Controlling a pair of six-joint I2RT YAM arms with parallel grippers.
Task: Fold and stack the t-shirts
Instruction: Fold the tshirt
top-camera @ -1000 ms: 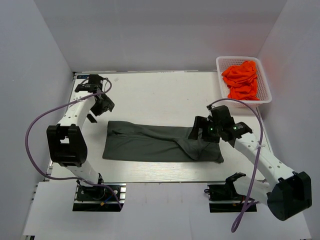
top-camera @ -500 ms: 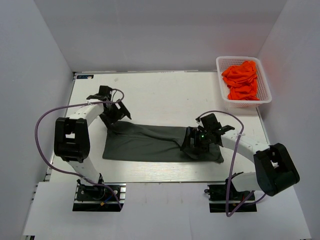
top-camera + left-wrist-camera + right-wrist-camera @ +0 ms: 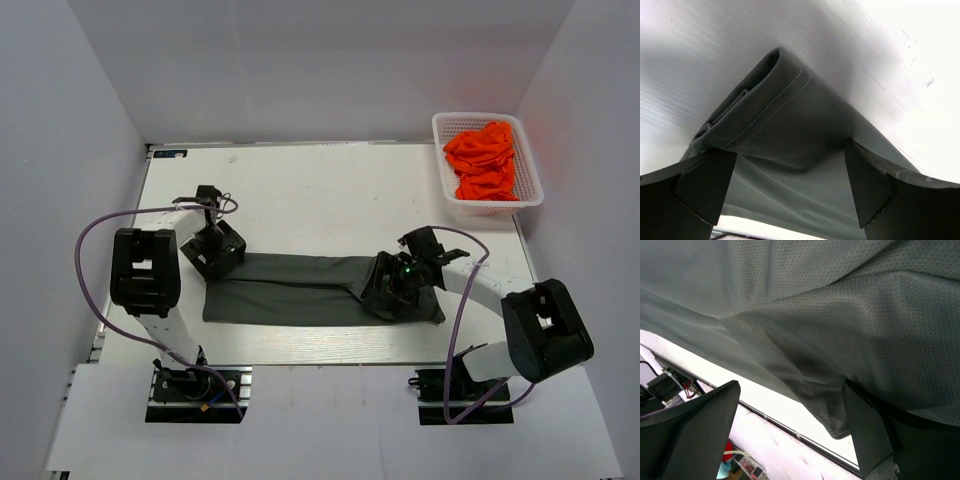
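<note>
Top external: dark grey t-shirt (image 3: 300,288) lies on table (image 3: 330,190), long strip, axis left-right. Left gripper (image 3: 213,252) at far-left corner, right gripper (image 3: 395,285) on right end; both spread wide, cloth between fingers, unclamped. Orange t-shirts (image 3: 482,160) in basket (image 3: 497,206), far right.

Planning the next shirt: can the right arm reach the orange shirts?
Probably yes: the orange shirts lie in an open basket on its side, nothing between. The right gripper is down on the grey shirt and must lift first.
</note>
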